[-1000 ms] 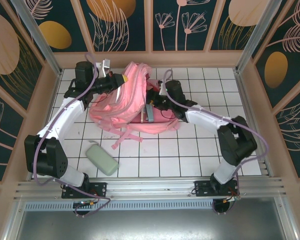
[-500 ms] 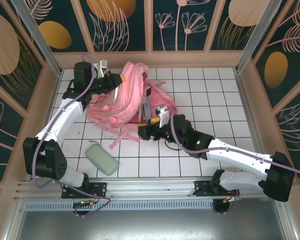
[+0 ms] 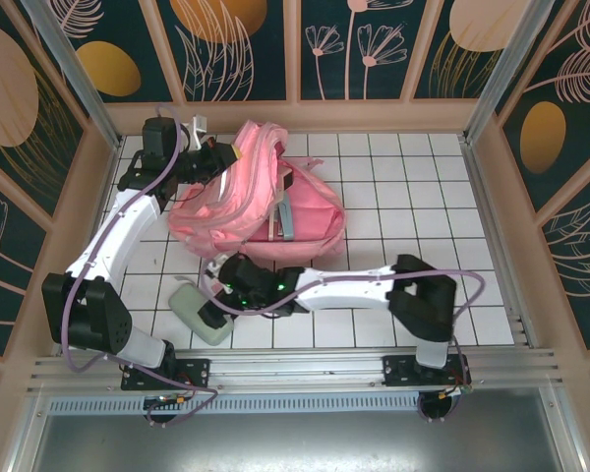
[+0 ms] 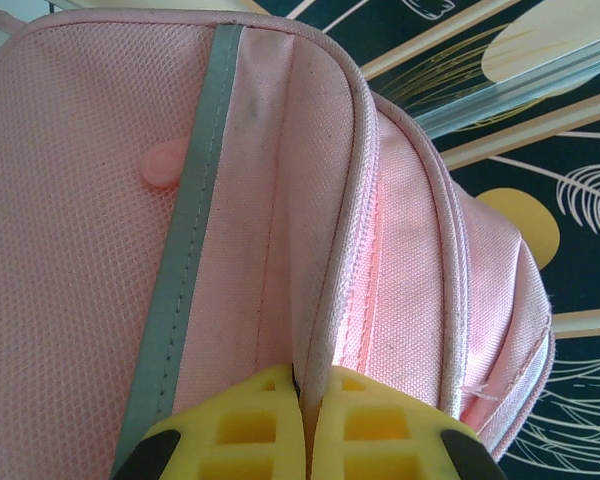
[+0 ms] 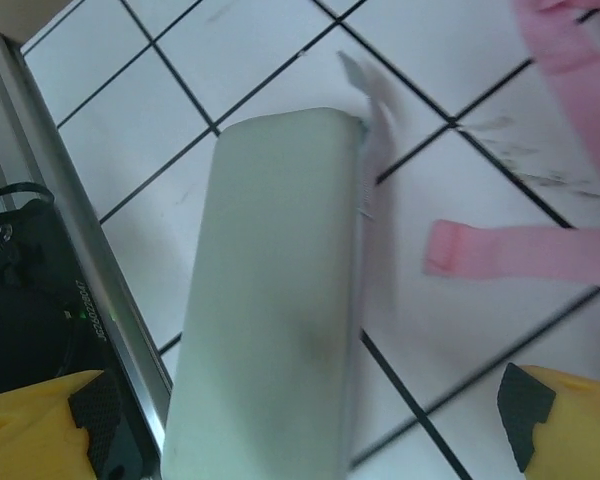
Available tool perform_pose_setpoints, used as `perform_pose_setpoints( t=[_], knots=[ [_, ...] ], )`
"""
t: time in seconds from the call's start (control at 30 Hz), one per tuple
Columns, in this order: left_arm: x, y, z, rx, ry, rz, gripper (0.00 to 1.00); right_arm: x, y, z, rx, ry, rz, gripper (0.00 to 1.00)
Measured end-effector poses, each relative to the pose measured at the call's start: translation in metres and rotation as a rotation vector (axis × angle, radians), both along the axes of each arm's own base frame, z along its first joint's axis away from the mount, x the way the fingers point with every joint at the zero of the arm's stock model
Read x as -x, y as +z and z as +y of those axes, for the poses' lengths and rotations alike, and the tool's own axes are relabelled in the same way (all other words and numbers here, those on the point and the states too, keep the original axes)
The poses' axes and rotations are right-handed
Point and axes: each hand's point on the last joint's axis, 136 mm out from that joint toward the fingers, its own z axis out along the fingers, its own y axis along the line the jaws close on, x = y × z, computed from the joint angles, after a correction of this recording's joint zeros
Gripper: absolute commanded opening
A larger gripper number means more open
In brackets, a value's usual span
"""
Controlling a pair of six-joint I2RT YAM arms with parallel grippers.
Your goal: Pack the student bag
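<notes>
Right gripper (image 5: 302,425) is spread wide over a pale green rounded soft case (image 5: 275,290), one yellow fingertip (image 5: 40,420) on each side, nothing held yet. Left gripper (image 4: 305,430) is pinched tight on a seam by the zip of the large soft pink fabric backpack (image 4: 400,230). The backpack (image 3: 261,197) sits far-left on the white tiled worktop (image 3: 403,187); the case (image 3: 192,320) lies near-left, close to the aluminium front rail (image 5: 80,230). Risks, my read: the rail-side finger hangs over the rail and a black base mount (image 5: 20,290), so a straight descent could land on metal instead of worktop. A loose pink strap end (image 5: 520,250) lies just beside the case and could get trapped in the close. The right arm reaches across into its neighbour's side, so a lift toward the bag could clip the left arm. The thin seam pinch could slip and let the fabric sag. Views: the top camera gives arm layout and the whole bag but hides finger spread. The right wrist view gives finger-to-case line-up. The left wrist view gives the seam grip and a grey reflective strip (image 4: 195,200).
</notes>
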Motion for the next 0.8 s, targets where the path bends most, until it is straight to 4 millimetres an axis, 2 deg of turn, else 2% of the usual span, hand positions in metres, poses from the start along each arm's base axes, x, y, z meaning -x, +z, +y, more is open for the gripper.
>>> perform_pose_setpoints(
  t=[0.13,0.3,0.57,0.73,0.8],
  knots=[
    [0.001,-0.001,0.000,-0.011,-0.006,-0.003,0.00,0.002,-0.016,0.025,0.039,0.047,0.025,0.99],
    [0.001,0.000,0.003,-0.021,-0.005,-0.007,0.00,0.005,-0.040,0.043,0.119,0.081,0.035,0.99],
    [0.001,-0.001,0.005,-0.030,-0.008,-0.009,0.00,0.020,-0.067,0.046,0.245,0.112,-0.005,0.99],
    [0.001,-0.001,0.005,-0.029,-0.010,-0.010,0.00,0.019,-0.088,0.040,0.329,0.098,-0.070,0.99],
    [0.001,-0.001,0.004,-0.029,-0.010,-0.010,0.00,0.018,-0.089,0.039,0.336,0.087,-0.092,0.95]
  ],
)
